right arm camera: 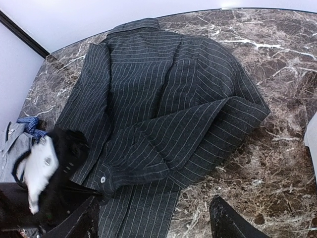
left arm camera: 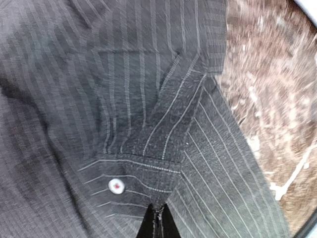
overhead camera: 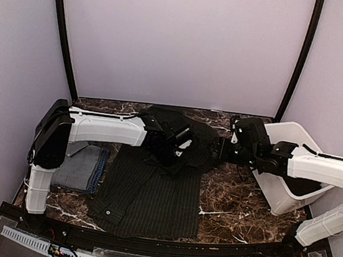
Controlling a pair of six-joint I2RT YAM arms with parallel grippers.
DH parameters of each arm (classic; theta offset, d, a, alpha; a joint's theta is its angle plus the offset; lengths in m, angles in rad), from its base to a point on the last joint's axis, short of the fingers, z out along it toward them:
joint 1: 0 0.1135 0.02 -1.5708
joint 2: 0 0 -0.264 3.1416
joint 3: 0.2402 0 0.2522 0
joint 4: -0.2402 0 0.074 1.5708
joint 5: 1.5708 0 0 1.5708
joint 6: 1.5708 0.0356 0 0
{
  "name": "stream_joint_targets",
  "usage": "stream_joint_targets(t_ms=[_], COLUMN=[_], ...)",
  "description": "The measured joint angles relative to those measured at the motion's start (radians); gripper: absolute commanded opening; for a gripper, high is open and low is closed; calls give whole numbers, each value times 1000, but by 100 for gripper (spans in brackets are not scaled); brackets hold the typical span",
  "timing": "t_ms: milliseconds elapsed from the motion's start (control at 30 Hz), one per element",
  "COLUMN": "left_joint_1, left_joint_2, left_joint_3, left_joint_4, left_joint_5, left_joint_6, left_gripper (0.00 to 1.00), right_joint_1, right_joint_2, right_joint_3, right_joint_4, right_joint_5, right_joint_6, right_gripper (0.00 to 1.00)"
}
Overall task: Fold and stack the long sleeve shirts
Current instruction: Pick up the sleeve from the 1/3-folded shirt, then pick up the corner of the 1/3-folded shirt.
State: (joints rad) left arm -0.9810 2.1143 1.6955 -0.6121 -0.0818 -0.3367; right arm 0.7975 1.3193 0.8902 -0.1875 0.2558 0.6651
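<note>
**Pinching a sleeve cuff at mid-table**

Gripping with the left end effector (left arm camera: 157, 218), fingertips pressed together on the cuff (left arm camera: 143, 173) of the charcoal pinstriped shirt (overhead camera: 151, 194), just beside its pale button (left arm camera: 115, 186). Lying spread across the middle of the marble table (overhead camera: 231, 203), collar toward the far wall, hem toward the arm bases, one sleeve folded across the chest. Raised above that shirt's right side with the right end effector (overhead camera: 218, 151), fingers spread wide and holding nothing. Flanked on the left, just beside the pinstriped cloth, by a folded grey shirt (overhead camera: 79, 166), with a blue shirt (overhead camera: 99, 171) showing along its right edge. Flanked on the right by a white tub (overhead camera: 289, 185) at the table's edge, under the right arm.
</note>
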Motion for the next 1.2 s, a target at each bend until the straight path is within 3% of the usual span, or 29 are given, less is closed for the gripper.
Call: stream_joint_targets(t_ms=[433, 867, 1200], left_joint_1=[269, 578, 678], left_joint_2=[-268, -508, -591], left_joint_3=[-5, -193, -303], left_joint_4=[-4, 46, 57], left_joint_5=[198, 292, 304], left_joint_6=[-115, -198, -207], left_gripper=[0, 0, 0], right_joint_1=[0, 0, -5], right_joint_2=[22, 205, 353], right_joint_3=[-34, 3, 84], right_joint_4=[2, 3, 3], right_joint_5=[-31, -37, -97], right_joint_6=[50, 56, 65], right_gripper=[71, 68, 59])
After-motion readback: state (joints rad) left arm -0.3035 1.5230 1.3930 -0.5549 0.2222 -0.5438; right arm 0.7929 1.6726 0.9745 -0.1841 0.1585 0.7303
